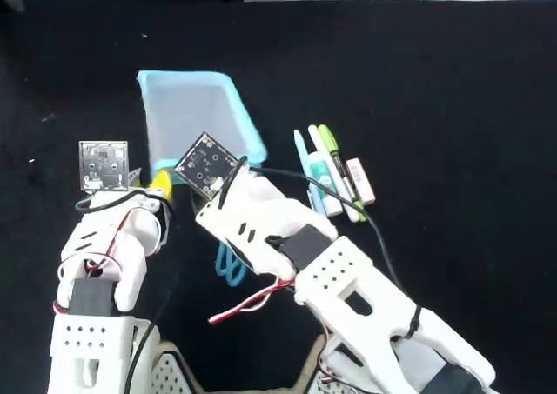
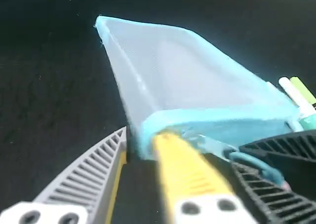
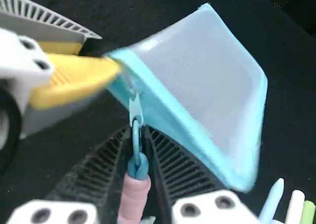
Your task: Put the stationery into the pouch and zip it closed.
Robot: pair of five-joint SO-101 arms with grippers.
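Closest in, the right claw point(image 3: 141, 135) is clamped on the zipper pull point(image 3: 134, 109) at the pouch's near edge. Just beside it, the left claw point(image 2: 140, 137) is still open around the pouch's near corner. The pale blue mesh reaches away from both claws over the table point(image 1: 452, 107). The stationery point(image 1: 335, 176), a bunch of pens and markers, lies just beside the pouch's right side, not yet inside. The step looks like working the zipper open. To do it well, the left claw should anchor the corner while the right draws the pull straight along the mouth, without bunching the mesh.
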